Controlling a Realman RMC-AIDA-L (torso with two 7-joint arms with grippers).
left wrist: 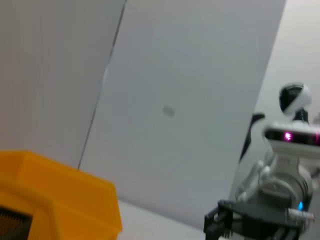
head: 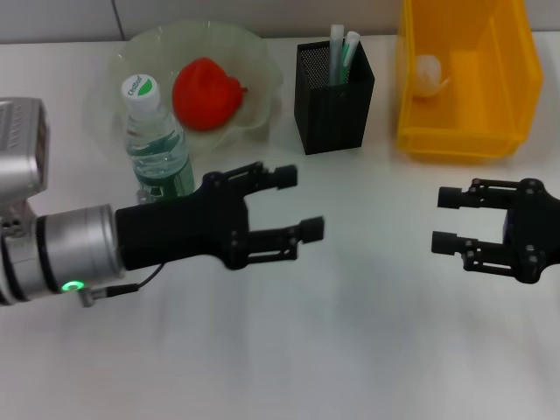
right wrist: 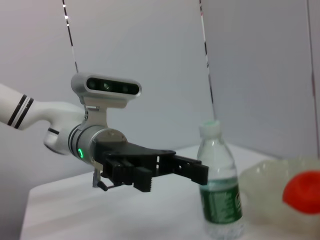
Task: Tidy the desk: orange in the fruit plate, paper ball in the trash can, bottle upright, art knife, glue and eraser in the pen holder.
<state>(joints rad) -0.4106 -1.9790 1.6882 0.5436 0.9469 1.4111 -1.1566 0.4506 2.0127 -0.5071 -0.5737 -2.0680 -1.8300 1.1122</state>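
Note:
The orange [head: 206, 94] lies in the translucent fruit plate [head: 262, 66] at the back left. The bottle [head: 156, 140] stands upright in front of the plate. Two white, green-tipped sticks [head: 343, 54] rise from the black mesh pen holder [head: 332, 101]; I cannot tell if they are the art knife or glue, and the eraser is hidden. The paper ball [head: 429, 74] sits in the yellow trash can [head: 464, 122]. My left gripper [head: 300, 203] hovers open and empty right of the bottle. My right gripper [head: 444, 220] hovers open and empty in front of the trash can.
In the right wrist view the left gripper [right wrist: 197, 169] sits just beside the bottle [right wrist: 220, 190], with the plate [right wrist: 267, 185] and orange [right wrist: 302, 192] behind. The left wrist view shows the trash can's wall [left wrist: 60, 195] and the right gripper [left wrist: 215, 225].

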